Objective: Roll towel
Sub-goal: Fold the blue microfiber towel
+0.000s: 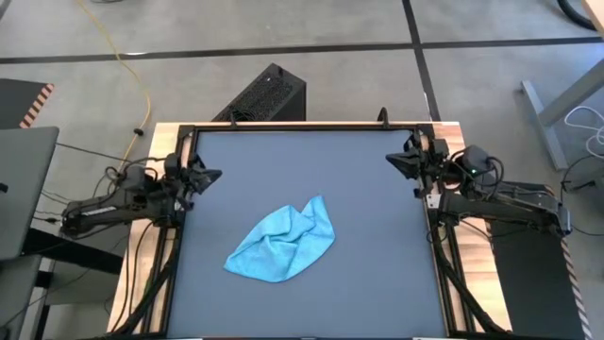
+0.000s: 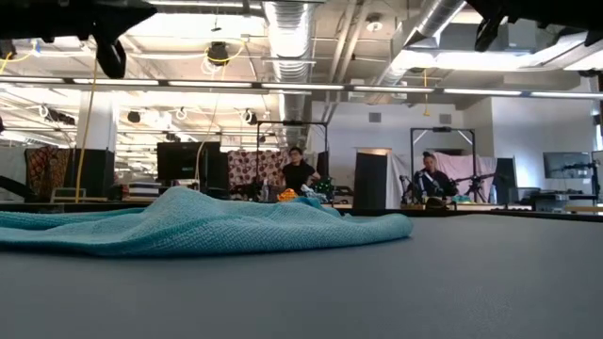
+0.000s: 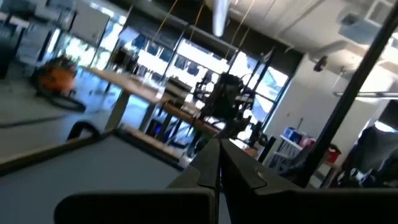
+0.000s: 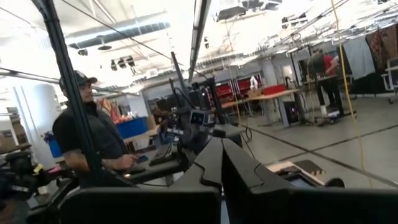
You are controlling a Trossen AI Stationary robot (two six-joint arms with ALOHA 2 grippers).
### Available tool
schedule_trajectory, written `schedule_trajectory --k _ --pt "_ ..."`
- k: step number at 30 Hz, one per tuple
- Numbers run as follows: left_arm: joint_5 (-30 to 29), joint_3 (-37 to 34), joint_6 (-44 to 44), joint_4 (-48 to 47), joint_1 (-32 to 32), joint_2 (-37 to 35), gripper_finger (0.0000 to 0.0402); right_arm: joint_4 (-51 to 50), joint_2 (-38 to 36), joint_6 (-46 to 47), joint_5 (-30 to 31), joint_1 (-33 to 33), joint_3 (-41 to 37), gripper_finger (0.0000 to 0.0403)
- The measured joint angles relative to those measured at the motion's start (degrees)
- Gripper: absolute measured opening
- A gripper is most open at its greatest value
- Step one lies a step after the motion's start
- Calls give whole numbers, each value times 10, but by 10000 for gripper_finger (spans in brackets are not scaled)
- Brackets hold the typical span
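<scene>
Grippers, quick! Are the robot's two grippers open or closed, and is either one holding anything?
Left gripper: closed, holding nothing, parked at the table's left edge.
Right gripper: closed, holding nothing, parked at the right edge.
The towel lies untouched between them.

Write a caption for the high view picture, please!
Crumpled sky-blue cloth towel lies unrolled on the dark grey tabletop, both arms parked at the sides.

1. A small sky-blue soft cloth towel (image 1: 284, 244), plain and without pattern, lies loose and crumpled, not rolled, on the dark grey tabletop.
2. In the high view it sits just below and left of the frame's centre, stretched diagonally from lower left to a pointed corner at upper right.
3. In the low view it (image 2: 188, 224) forms a low, wrinkled mound across the left half.
</scene>
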Motion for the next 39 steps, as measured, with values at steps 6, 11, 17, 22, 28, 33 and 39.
schedule_trajectory --k 6,11,17,22,28,33,39 --pt "15 45 -36 37 -7 118 0 -121 0 0 -1 -4 0 24" --pt "63 186 86 37 -38 323 0 -260 12 0 0 -4 0 24" --pt "69 393 209 -130 -49 511 0 -269 34 1 13 -4 0 24" --pt "-8 504 148 -423 -25 638 0 -276 58 1 15 -3 0 24" --pt "131 506 108 -488 -4 738 0 -278 85 0 15 -2 0 24" --pt "213 506 111 -461 -13 814 0 -279 105 0 15 -2 0 24" --pt "301 506 104 -409 -9 855 0 -294 124 1 15 1 0 24"
